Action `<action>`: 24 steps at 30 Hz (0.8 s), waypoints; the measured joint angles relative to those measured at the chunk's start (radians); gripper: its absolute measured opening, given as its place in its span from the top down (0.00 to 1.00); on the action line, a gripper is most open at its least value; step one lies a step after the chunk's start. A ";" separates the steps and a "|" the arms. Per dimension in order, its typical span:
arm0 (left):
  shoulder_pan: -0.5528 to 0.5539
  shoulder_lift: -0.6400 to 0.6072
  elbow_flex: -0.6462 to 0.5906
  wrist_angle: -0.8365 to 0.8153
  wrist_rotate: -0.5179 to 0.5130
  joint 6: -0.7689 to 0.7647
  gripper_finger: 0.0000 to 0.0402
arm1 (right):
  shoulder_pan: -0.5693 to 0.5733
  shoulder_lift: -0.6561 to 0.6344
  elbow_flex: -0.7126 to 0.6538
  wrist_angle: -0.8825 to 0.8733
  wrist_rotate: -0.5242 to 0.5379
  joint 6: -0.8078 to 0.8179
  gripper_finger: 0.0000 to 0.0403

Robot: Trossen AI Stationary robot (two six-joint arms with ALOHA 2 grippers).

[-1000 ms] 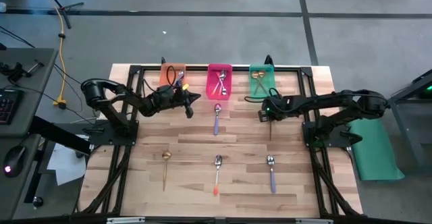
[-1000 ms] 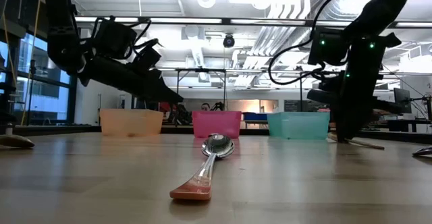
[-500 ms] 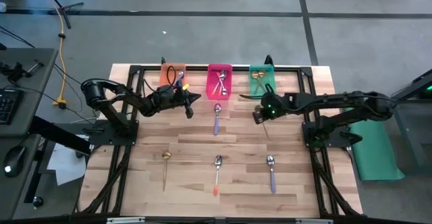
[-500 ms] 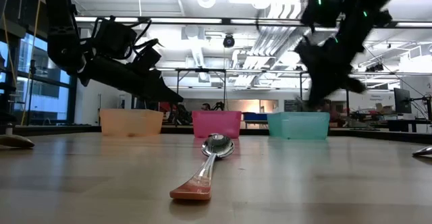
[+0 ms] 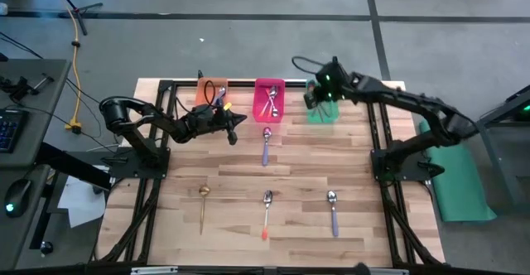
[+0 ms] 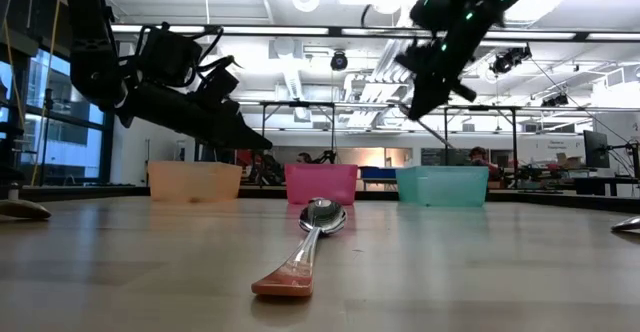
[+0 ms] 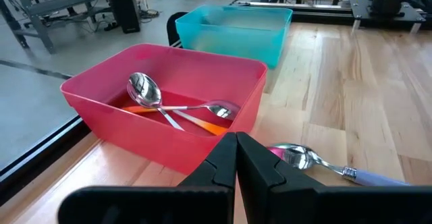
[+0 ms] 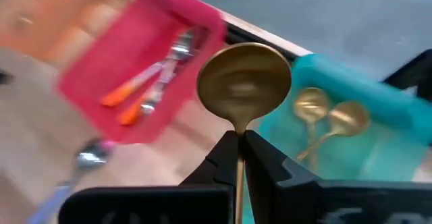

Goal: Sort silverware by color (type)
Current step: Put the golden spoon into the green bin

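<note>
The right gripper (image 8: 236,146), jaws pinching a gold spoon (image 8: 244,82), has swung up from the table's middle to one o'clock, above the green bin (image 5: 321,109). A drop there looks next. The left gripper (image 5: 234,131) waits pressed shut at eleven o'clock.

No readable text, label, brand, number or sign shows in any of the views. The bins, the spoons, the wooden surface and the arms carry no markings that can be made out, and the panels in the room beyond are too small to read.
</note>
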 joint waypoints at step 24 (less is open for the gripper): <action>-0.001 0.000 0.000 -0.013 0.000 -0.014 1.00 | -0.257 0.410 0.106 -0.006 -0.126 -0.265 0.96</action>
